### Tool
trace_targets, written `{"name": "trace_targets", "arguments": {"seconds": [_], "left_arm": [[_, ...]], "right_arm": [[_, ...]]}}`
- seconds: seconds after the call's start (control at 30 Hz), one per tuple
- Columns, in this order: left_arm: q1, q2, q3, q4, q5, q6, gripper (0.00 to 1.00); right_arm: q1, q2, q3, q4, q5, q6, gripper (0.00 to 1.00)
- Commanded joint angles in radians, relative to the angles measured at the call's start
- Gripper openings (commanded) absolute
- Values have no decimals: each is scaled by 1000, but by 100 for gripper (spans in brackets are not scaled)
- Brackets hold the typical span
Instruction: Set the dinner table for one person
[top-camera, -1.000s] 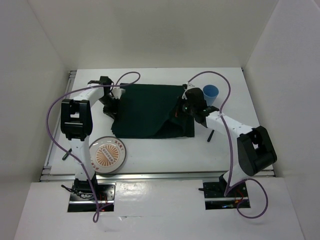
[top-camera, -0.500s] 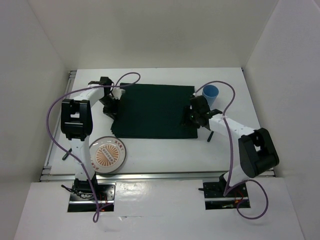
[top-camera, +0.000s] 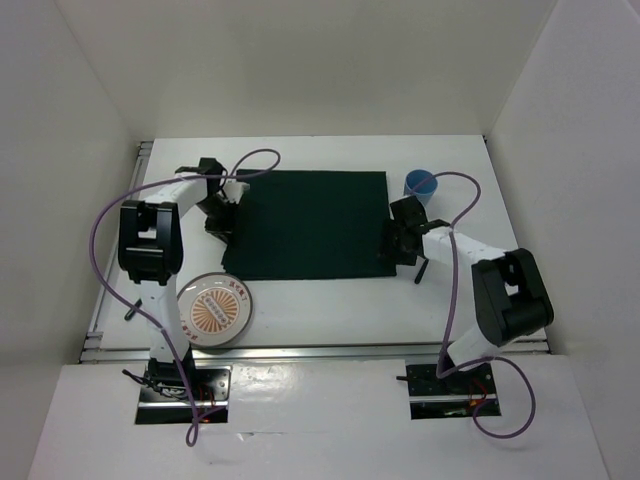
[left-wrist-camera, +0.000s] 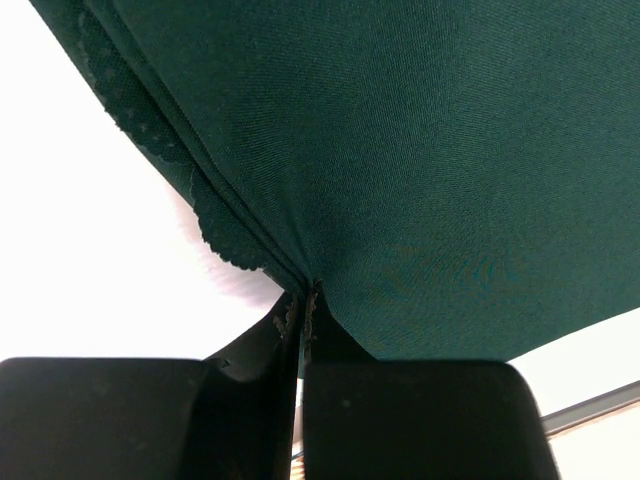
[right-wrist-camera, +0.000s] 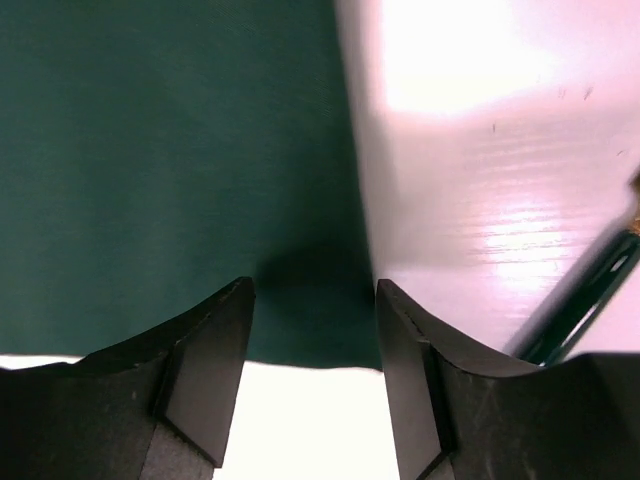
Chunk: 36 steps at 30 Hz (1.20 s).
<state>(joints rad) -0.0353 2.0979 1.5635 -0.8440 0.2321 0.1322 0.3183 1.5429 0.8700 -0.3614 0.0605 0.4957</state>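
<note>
**Mat laid flat; plate lies toward the left arm**

The dark green cloth mat (top-camera: 310, 222) lies mid-frame on the tabletop (top-camera: 330, 305), its long axis running left to right. The left end effector (left-wrist-camera: 303, 300) is clenched on the mat's left edge. The right end effector (right-wrist-camera: 315, 290) hangs released over the mat's right edge. The patterned plate (top-camera: 212, 308) sits at lower left, so the left arm looks nearer to it. The blue cup (top-camera: 421, 184) stands at upper right, near the right arm.

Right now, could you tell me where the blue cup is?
In the top view, the blue cup stands on the right, just off the green mat's far right corner.
</note>
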Motion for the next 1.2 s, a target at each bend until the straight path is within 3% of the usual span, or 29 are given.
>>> {"name": "trace_targets", "arguments": {"seconds": [0.0, 0.07, 0.2, 0.57, 0.6, 0.63, 0.67, 0.7, 0.8, 0.87, 0.9, 0.93, 0.97, 1.1, 1.17], "left_arm": [[5, -42, -55, -20, -13, 29, 0], [5, -53, -75, -20, -24, 38, 0], [5, -79, -134, 0, -33, 47, 0], [5, -131, -197, 10, -24, 56, 0], [5, -131, -197, 10, -24, 56, 2], [5, -131, -182, 10, -33, 56, 5], [5, -131, -172, 10, -33, 56, 9], [5, -142, -157, -3, -43, 44, 17], [5, -191, -146, -3, -65, 44, 29], [5, -238, -112, -3, -129, 17, 45], [5, -251, -99, -3, -166, 17, 77], [5, -263, -67, -16, -236, 8, 100], [5, -324, -42, -29, -291, 7, 100], [14, -432, -45, -29, -292, 29, 100], [44, -469, -91, -29, -313, 29, 100]], "right_arm": [[-18, 37, -31, 62, -19, 9, 60], [-18, 37, -52, 62, -19, 18, 56], [-18, -13, -111, 82, -19, 47, 0], [-18, -181, -154, 16, -31, 47, 0], [-18, -181, -154, 16, -21, 47, 6], [-18, -181, -144, 16, -21, 31, 30], [-18, -181, -135, 16, -21, 18, 40], [-18, -172, -106, 6, -11, -3, 47], [-18, -162, -57, -37, 33, -19, 60], [-18, -184, -25, -74, 62, -43, 63], [-18, -197, -16, -83, 73, -43, 65], [-18, -229, -5, -93, 82, -54, 67], [-18, -275, 9, -93, 40, -63, 67], [79, -297, 58, -45, -36, -106, 68], [186, -250, 92, 8, -105, -106, 68]]}}
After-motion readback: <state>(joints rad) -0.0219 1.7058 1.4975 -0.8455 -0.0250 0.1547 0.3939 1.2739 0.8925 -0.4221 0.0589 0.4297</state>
